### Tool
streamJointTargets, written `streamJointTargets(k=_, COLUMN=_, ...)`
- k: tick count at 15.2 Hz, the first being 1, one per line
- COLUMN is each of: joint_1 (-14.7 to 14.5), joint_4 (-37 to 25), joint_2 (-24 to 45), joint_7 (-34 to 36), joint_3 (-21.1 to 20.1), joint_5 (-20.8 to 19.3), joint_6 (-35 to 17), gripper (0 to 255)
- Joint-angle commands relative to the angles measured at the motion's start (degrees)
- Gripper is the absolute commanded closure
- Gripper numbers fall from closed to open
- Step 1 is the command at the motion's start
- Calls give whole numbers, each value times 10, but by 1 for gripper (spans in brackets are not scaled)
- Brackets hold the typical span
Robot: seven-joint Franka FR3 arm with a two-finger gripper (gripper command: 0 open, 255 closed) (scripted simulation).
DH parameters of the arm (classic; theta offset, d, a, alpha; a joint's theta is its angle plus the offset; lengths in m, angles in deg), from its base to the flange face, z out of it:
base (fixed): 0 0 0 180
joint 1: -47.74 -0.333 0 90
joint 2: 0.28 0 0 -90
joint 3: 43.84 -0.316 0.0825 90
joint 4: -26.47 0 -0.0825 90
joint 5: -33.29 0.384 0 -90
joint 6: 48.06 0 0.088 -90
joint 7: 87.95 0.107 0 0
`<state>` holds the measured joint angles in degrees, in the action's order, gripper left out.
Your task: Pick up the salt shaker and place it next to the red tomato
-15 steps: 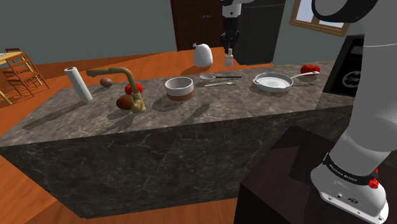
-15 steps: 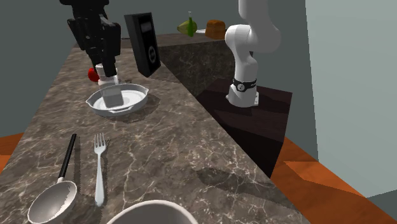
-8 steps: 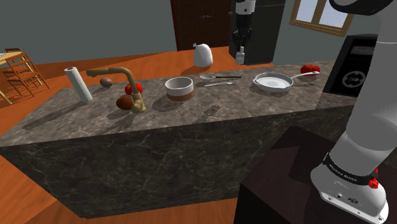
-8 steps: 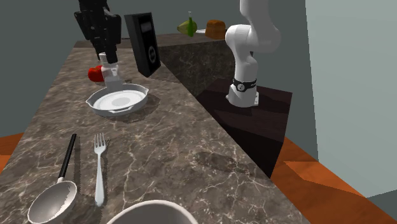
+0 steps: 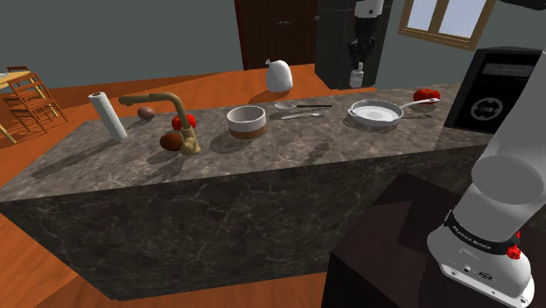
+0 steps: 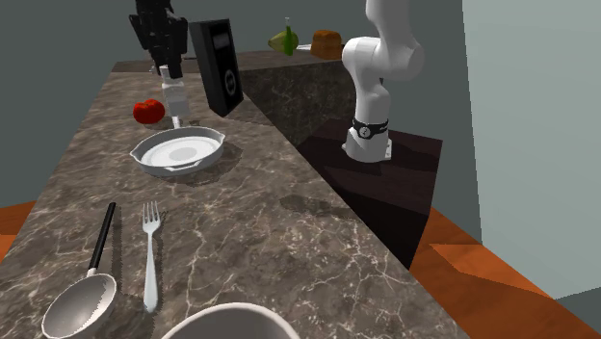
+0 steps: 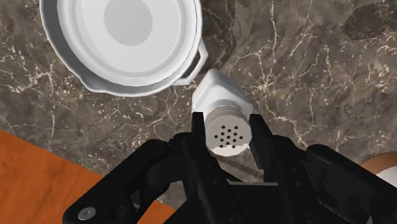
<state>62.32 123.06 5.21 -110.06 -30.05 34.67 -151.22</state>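
"Wrist view first: what does the gripper [image 7: 228, 127] have?"

"The salt shaker [image 7: 219, 102]. Both fingers [image 7: 198, 130] press its sides just under the holed cap [image 7: 228, 137], so the jaws are closed only as far as its body lets them."

"Which way does it point?"

"Its long axis runs along the fingers, cap toward the hand and base toward the counter [image 7: 305, 57]. It is upright, which suits setting it down as it is."

"Where is it?"

"Just beside the white pan [image 7: 67, 60], outside the rim. From the second exterior view I judge it hangs above the counter rather than resting on it."

"And the red tomato [image 6: 147, 111]?"

"On the counter at the far end, beyond the pan. It lies lower than the shaker, toward the second exterior view's left and the shoulder view's right. It is near the shaker, but apart from it."

"So the move turns on that offset."

"Yes: sideways toward the tomato, then straight down along the shaker's own axis. The bare counter between pan and tomato looks like the spot. Drifting too far would knock the tomato, which would likely roll."
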Motion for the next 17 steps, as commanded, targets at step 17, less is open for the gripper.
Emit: streamJointTargets(k=17, joint_1=120, joint_4=42, joint_2=-34, joint_7=-232, joint_3=111, joint_5=1, joint_6=-6, gripper=255)
